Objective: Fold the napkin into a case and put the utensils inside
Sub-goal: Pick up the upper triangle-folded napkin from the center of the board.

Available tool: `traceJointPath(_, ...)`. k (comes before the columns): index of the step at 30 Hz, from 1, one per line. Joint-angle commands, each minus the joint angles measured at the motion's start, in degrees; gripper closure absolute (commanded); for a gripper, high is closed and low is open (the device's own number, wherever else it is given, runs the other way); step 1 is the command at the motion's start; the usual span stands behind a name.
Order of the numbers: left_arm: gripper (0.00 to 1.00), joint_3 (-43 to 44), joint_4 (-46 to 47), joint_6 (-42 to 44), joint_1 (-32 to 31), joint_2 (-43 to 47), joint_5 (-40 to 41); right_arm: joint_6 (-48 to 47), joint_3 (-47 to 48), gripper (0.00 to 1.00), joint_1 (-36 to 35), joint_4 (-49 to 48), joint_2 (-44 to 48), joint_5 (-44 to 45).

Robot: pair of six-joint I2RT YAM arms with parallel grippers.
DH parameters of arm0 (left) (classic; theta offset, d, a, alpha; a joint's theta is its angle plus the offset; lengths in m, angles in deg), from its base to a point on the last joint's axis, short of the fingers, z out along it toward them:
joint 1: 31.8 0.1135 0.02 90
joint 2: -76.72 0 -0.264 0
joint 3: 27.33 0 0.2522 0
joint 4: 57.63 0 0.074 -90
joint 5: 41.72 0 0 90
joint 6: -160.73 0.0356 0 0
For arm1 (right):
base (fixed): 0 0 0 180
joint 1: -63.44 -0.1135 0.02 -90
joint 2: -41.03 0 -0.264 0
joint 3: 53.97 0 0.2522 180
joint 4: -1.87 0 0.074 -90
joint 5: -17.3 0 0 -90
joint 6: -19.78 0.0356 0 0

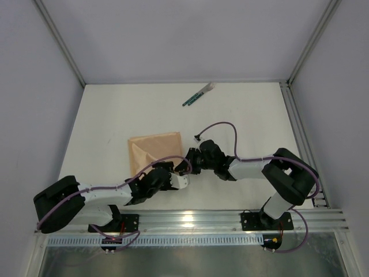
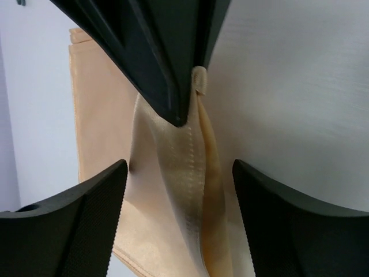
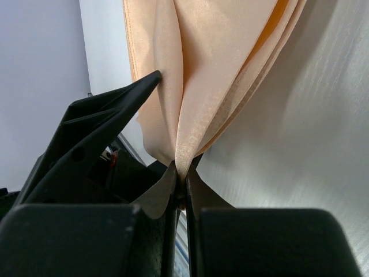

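The peach-tan napkin (image 1: 153, 149) lies folded on the white table, left of centre. Its near right corner is lifted into a ridge. My right gripper (image 1: 187, 164) is shut on that corner, and the pinch shows in the right wrist view (image 3: 183, 173) with cloth (image 3: 213, 57) fanning up from it. My left gripper (image 1: 174, 174) is open. In the left wrist view (image 2: 180, 173) its fingers stand on either side of the raised cloth ridge (image 2: 184, 173), apart from it. The utensils (image 1: 199, 95), with green handles and pale ends, lie together at the far centre.
A metal rail (image 1: 190, 219) runs along the near edge by the arm bases. Another rail (image 1: 297, 127) runs down the table's right side. A purple cable (image 1: 222, 126) loops above the right arm. Grey walls enclose the table.
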Motion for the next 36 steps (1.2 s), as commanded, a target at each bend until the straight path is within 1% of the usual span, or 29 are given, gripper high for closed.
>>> traceJointPath(1,0.27,-1.3,8.54,-0.02,-0.43,-4.62,4.45,1.36,1.32,0.96,-0.4,-1.99,2.27,0.42)
traceJointPath(2,0.38,-1.73,9.42,0.51,-0.52,-5.33,5.42,1.28,1.41,0.96,-0.31,-1.73,2.36,0.51)
traceJointPath(5,0.52,-3.05,10.84,1.82,-0.61,-5.26,7.63,1.19,0.88,0.96,-0.31,-1.91,2.36,0.6)
traceJointPath(6,0.54,-3.4,10.49,2.0,-0.61,-4.47,7.98,1.19,0.36,0.96,-0.22,-1.99,2.18,0.69)
traceJointPath(10,0.59,-6.3,4.7,2.27,-0.61,2.82,9.03,1.19,-0.7,0.96,0.13,-2.7,2.01,1.04)
traceJointPath(11,0.6,-6.92,3.72,2.27,-0.61,5.97,9.64,1.1,-0.87,0.96,0.13,-2.61,2.09,1.21)
traceJointPath(14,0.61,-8.76,0.82,2.8,-0.52,11.16,10.61,0.4,-0.88,0.96,0.22,-2.35,1.74,1.3)
traceJointPath(16,0.63,-9.99,-0.32,3.32,-0.26,12.85,10.53,0.04,-0.79,0.96,0.22,-2.34,1.04,1.3)
traceJointPath(17,0.66,-10.35,-1.02,3.41,-0.17,13.72,10.18,0.13,-0.79,0.96,0.22,-2.69,0.69,1.3)
traceJointPath(20,0.69,-11.05,-1.65,3.67,0.18,13.38,9.74,0.4,-1.05,0.96,0.22,-3.49,-0.19,1.13)
traceJointPath(23,0.69,-11.84,-0.42,4.38,1.41,11.28,9.3,0.13,-1.05,0.96,0.22,-3.58,-0.28,1.13)
traceJointPath(28,0.62,-12.28,0.11,4.91,3.52,9.69,7.54,0.05,-1.49,0.96,0.31,-3.66,-0.37,1.21)
traceJointPath(31,0.61,-12.2,-1.2,4.99,4.22,10.56,6.84,0.13,-1.67,0.96,0.57,-3.93,-0.37,1.04)
traceJointPath(33,0.63,-12.28,-2.34,5.52,4.57,11.09,6.75,-0.04,-1.84,0.96,0.66,-3.93,-0.28,0.95)
traceJointPath(35,0.67,-12.63,-2.09,6.92,5.19,11.54,7.27,-0.13,-1.93,0.96,0.75,-4.01,-0.28,0.86)
traceJointPath(36,0.72,-13.33,-1.39,7.45,5.45,11.45,7.54,-0.13,-2.02,0.96,0.83,-4.28,-0.45,0.69)
